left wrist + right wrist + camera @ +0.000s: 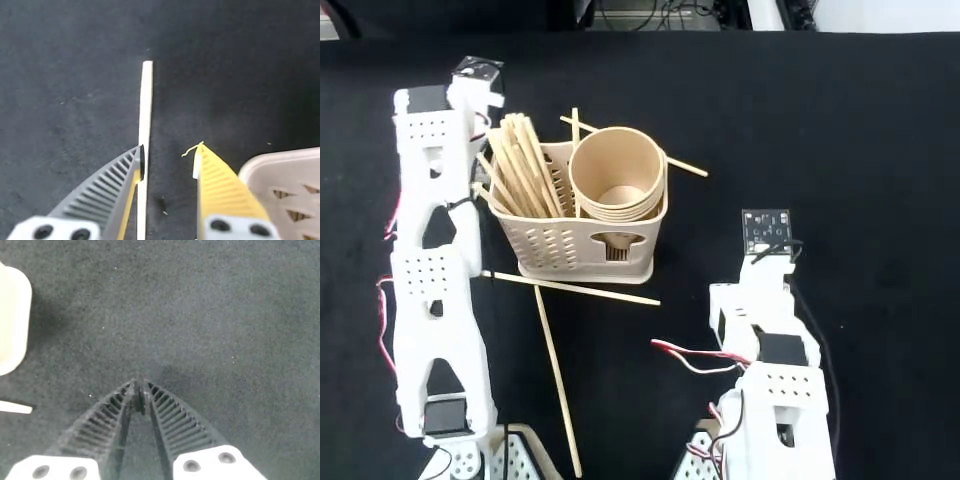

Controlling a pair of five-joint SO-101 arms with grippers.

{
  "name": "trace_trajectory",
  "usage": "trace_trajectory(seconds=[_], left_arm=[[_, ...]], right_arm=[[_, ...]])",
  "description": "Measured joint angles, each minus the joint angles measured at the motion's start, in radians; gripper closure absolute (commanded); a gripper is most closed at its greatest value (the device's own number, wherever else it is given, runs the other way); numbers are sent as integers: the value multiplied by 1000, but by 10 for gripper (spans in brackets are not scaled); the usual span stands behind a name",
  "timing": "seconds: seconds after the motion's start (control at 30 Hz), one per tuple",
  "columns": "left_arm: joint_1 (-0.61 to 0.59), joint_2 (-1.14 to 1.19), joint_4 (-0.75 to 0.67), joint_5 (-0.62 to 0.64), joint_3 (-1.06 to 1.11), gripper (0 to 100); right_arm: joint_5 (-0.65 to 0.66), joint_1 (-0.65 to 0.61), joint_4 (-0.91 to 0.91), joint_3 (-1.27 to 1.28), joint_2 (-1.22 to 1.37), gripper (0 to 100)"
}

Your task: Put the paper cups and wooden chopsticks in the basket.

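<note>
Chopstick (pixel 146 100) at centre frame looks light, stiff and slippery; left gripper (pixel 170 148) is part open with one fingertip over it, so I'd pinch mid-length; right gripper (pixel 139 390) is closed, empty

I work over a worktop (pixel 860 140) covered edge to edge in black cloth, matte and slightly fuzzy. Seen close, the cloth carries a scatter of tiny pale specks of lint (pixel 269 144). Beyond the far edge of the worktop, dark cables (pixel 655 14) loop and cross one another in a loose bundle. To my right of them, past that same edge, a white surface (pixel 890 12) takes up the corner. At the opposite far corner sits a small pale grey patch (pixel 328 24).
</note>
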Motion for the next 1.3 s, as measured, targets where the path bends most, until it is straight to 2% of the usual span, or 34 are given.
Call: trace_trajectory(seconds=[0.4, 0.47, 0.6, 0.77, 0.93, 1.13, 1.3], left_arm=[[-23, 92, -92, -8, 0, 827], [-23, 126, -95, -25, 0, 863], [-15, 155, -89, -35, -23, 977], [-15, 164, -83, -38, -61, 970], [-35, 169, -9, -38, -164, 971], [-117, 169, 6, 60, -339, 971], [-210, 144, 9, 229, -410, 971]], right_arm=[[0, 0, 0, 0, 0, 983], [0, 0, 0, 0, 0, 983], [0, 0, 0, 0, 0, 983], [0, 0, 0, 0, 0, 983], [0, 0, 0, 0, 0, 983], [0, 0, 0, 0, 0, 983], [0, 0, 0, 0, 0, 983]])
